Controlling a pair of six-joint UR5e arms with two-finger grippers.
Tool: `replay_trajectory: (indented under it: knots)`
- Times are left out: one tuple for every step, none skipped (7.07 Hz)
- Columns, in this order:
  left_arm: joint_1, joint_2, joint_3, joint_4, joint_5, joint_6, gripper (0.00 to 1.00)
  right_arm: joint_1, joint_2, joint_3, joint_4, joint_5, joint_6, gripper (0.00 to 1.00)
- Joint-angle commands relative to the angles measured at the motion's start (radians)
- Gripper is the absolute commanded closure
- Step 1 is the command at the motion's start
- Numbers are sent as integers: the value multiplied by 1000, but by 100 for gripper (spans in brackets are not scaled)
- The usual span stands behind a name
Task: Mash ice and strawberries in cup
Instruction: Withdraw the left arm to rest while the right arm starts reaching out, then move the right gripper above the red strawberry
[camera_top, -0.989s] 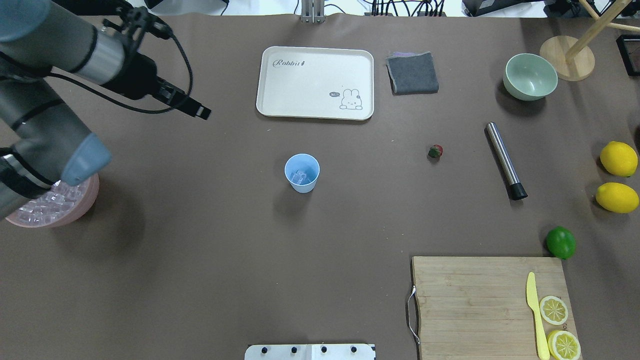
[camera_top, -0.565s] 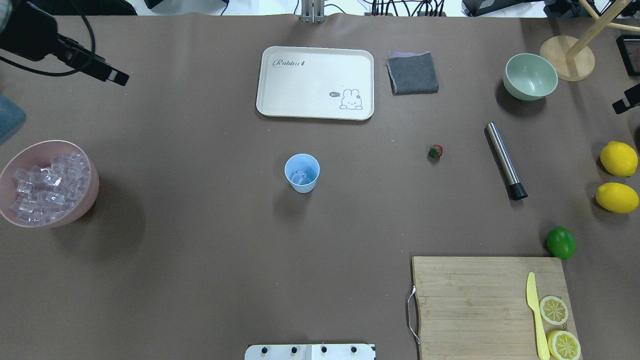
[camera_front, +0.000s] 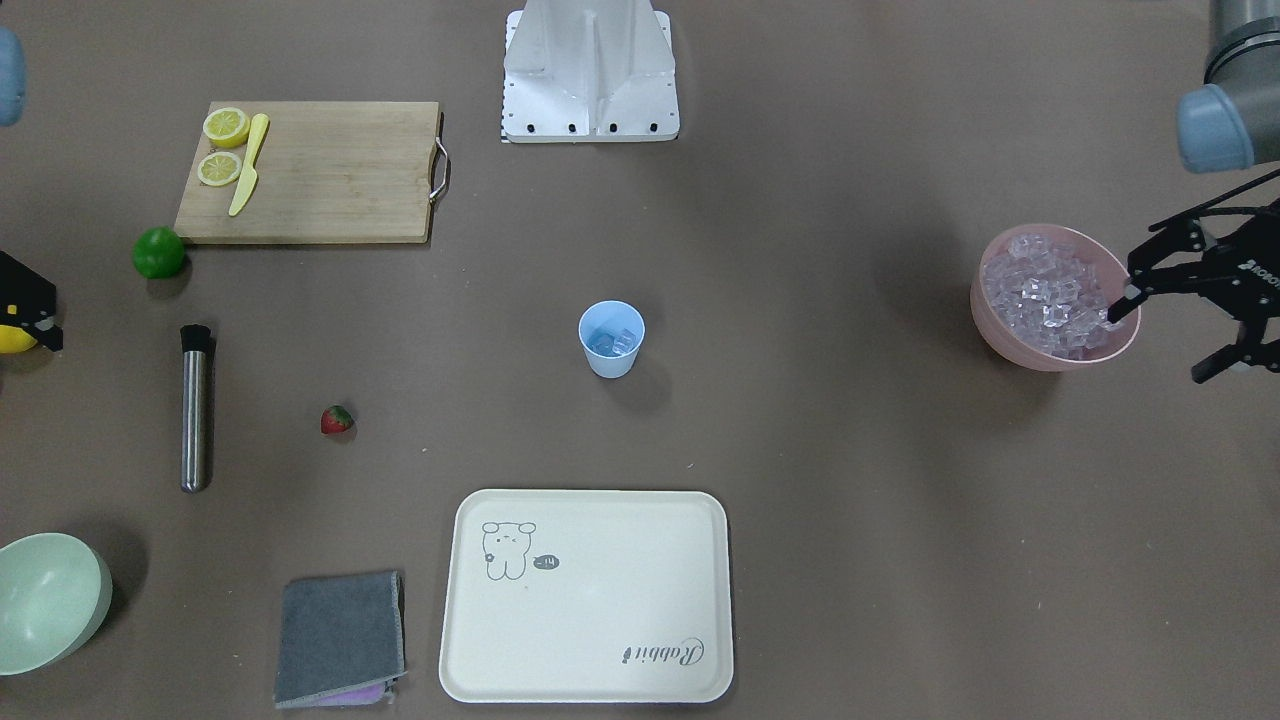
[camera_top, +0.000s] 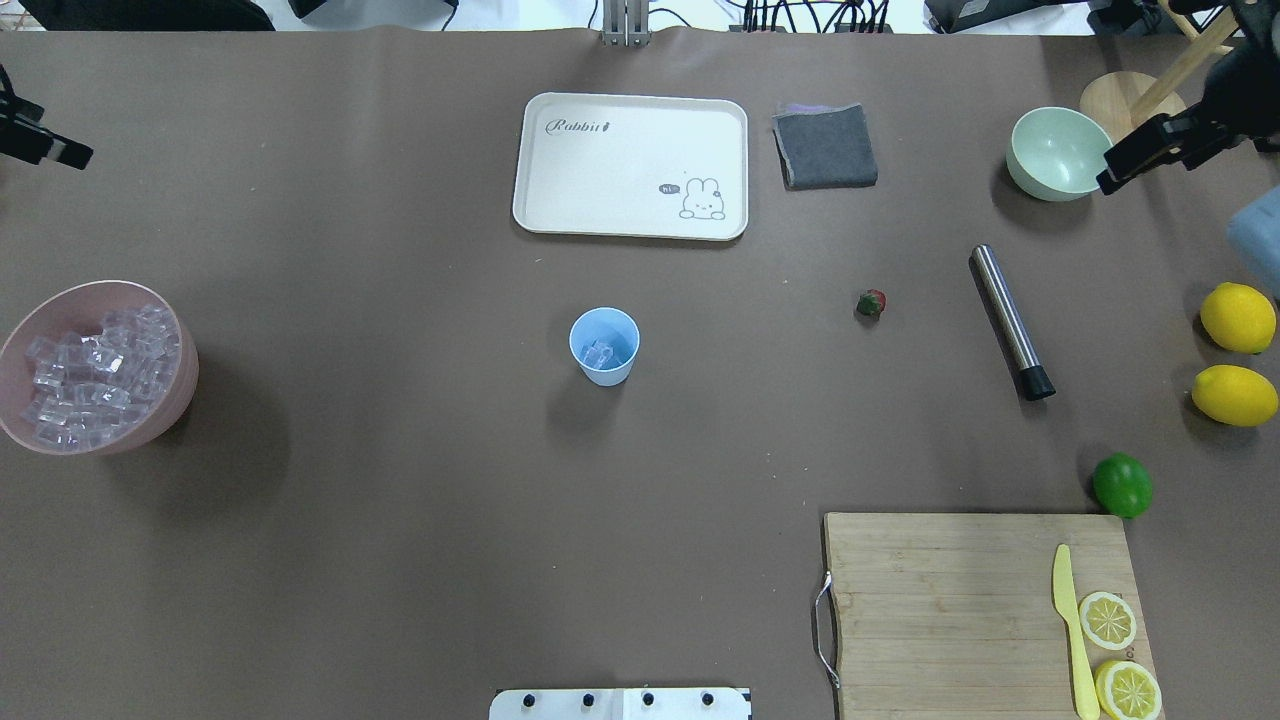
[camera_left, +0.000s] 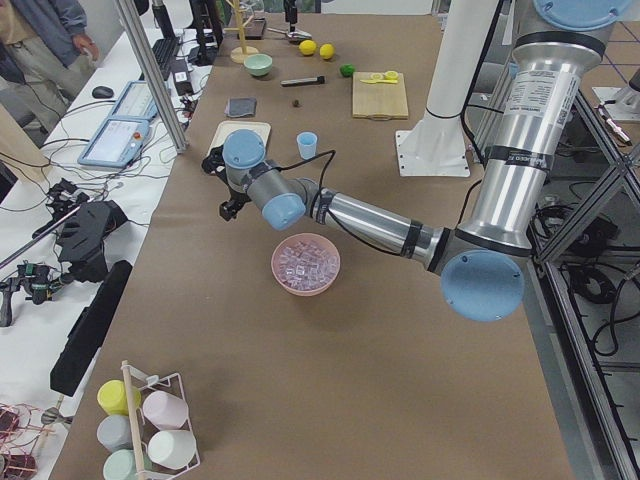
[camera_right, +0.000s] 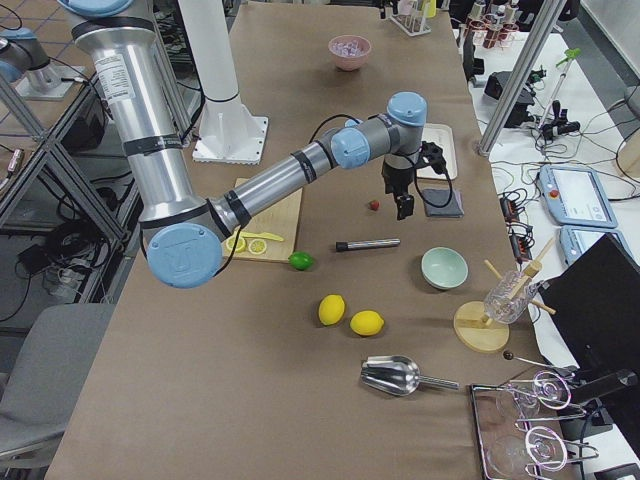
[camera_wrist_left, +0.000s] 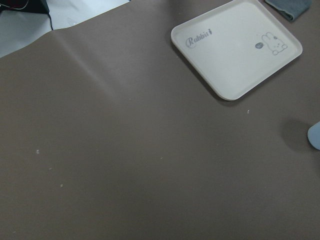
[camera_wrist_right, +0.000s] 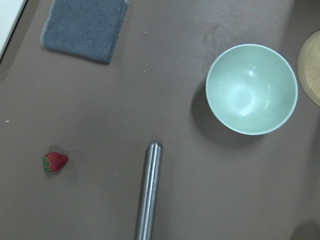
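Fingers (camera_front: 1135, 287) of the left gripper (camera_front: 1165, 338) stood apart and empty near the pink bowl (camera_front: 992, 328) of ice (camera_front: 1045, 295), while the right gripper was open too.

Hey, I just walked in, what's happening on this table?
A two-armed robot is getting ready to mash ice and a strawberry in a cup. The cup at the table's middle already holds some ice. The strawberry lies on the table near a steel rod, not yet picked up. The left gripper is open and empty beside the pink bowl of cubes; the right gripper hangs by the green bowl.
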Motion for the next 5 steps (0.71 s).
replay_trajectory:
  knots:
    - [-114,28,-4,196,-3,242,3,-87,82,-21,5,-21,119,0]
    - [-159,69,1,218,-35,311,3,-132,98,-15,14,-31,195,0]
    - [-182,91,-1,218,-45,319,3,-202,113,-7,32,-104,263,0]
    - [-185,155,-28,206,-46,321,3,-241,129,-10,42,-122,280,0]
    - [-185,160,-42,207,-46,321,3,-258,132,-7,42,-117,282,0]
